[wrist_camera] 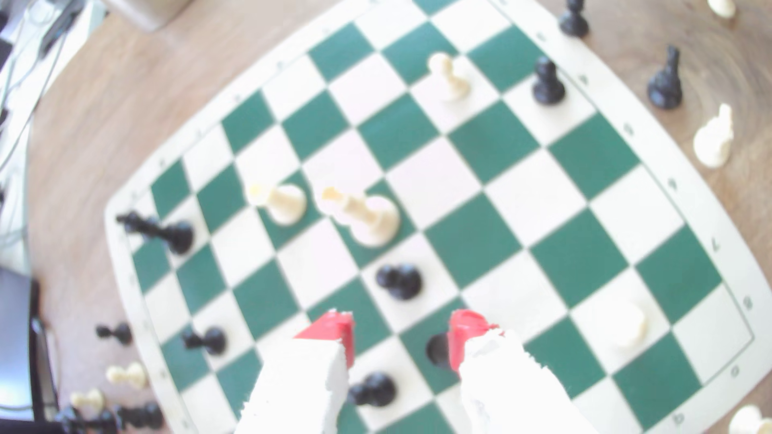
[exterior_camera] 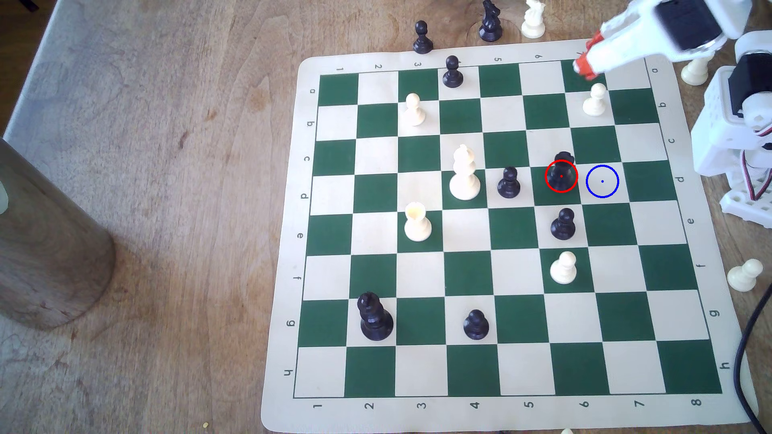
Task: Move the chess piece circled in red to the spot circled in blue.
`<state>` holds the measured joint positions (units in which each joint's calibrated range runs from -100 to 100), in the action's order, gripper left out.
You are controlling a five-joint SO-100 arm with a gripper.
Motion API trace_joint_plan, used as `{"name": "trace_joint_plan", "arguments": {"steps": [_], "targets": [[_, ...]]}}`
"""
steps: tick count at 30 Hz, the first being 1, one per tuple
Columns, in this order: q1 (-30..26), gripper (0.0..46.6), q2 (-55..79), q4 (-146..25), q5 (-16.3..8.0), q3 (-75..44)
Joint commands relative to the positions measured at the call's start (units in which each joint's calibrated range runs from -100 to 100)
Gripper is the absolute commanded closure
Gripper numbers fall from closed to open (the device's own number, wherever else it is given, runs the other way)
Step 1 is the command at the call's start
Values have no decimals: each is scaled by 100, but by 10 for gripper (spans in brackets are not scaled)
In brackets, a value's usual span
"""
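Red-tipped and carrying nothing, the gripper (exterior_camera: pixel 587 62) hangs over the far corner of the board at the exterior view's upper right, well apart from its target; in the wrist view the two fingers (wrist_camera: pixel 334 334) stand partly open with board squares plain between them.

Largest in the scene is the wooden table (exterior_camera: pixel 167 167), with a brown cylinder (exterior_camera: pixel 50 246) at the exterior view's left edge. On the table lies the roll-up chessboard (exterior_camera: pixel 493 417), green and cream squares with a cream border. The arm's white base (exterior_camera: pixel 735 142) stands beside the board at the exterior view's right.

Among the pieces, a tall white piece (exterior_camera: pixel 463 175) stands mid-board and the black king (exterior_camera: pixel 374 317) sits low at the exterior view's left.

The black rook (exterior_camera: pixel 562 173) stands upright on a green square in row d, ringed in red. Just beside it, on the exterior view's right, the blue-ringed cream square (exterior_camera: pixel 602 181) is bare. A black pawn (exterior_camera: pixel 562 224) stands on the next square toward the near edge, and a white pawn (exterior_camera: pixel 595 100) stands near the gripper.

As I judge it, nothing of the task is done: the rook is untouched, and the reach, grasp, lift and one-square shift all remain.

Readable writing is the border marking only: digits 1 to 8 along the near edge, letters a to h down the sides. No brand shows.
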<state>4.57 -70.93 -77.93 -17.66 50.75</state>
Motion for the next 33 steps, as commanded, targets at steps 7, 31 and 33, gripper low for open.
{"name": "trace_joint_plan", "arguments": {"steps": [7, 31, 33], "targets": [[-273, 305, 1380, -315, -210, -587], [-445, 251, 2789, 799, -176, 320], [-414, 243, 2840, 831, -156, 347]]}}
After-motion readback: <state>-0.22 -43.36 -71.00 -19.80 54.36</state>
